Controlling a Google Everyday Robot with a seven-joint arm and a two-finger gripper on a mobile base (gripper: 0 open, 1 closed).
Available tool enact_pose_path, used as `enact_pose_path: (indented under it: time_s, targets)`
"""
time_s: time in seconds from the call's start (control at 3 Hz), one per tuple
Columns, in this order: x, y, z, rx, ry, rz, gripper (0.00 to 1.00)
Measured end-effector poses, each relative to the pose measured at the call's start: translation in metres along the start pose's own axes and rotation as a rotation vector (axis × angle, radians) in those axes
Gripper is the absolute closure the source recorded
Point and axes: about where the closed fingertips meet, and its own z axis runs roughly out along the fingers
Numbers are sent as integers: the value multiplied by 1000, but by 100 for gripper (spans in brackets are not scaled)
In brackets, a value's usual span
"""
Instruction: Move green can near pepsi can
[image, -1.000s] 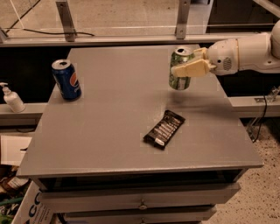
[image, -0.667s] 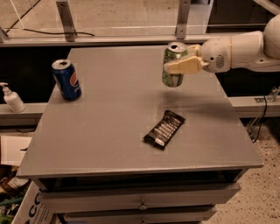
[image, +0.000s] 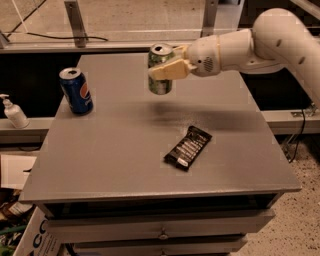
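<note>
The green can is held upright in the air above the far middle of the grey table. My gripper is shut on it, its cream fingers wrapped around the can's upper half, with the white arm reaching in from the right. The pepsi can, deep blue with a red-and-white logo, stands upright near the table's left edge, well to the left of the green can.
A black snack bar wrapper lies flat on the table right of centre. A white pump bottle stands on a ledge left of the table. Drawers sit below the table front.
The gripper has carried the green can leftward over the table, closer to the pepsi can. The pepsi can and the wrapper have not moved.
</note>
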Motion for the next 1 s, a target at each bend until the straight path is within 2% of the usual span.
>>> enact_pose_path:
  time_s: [0.67,1.0]
  targets:
    - [-5,23,77,-121,13,-19,100]
    - [-10,32,106,-159,6,-30,100]
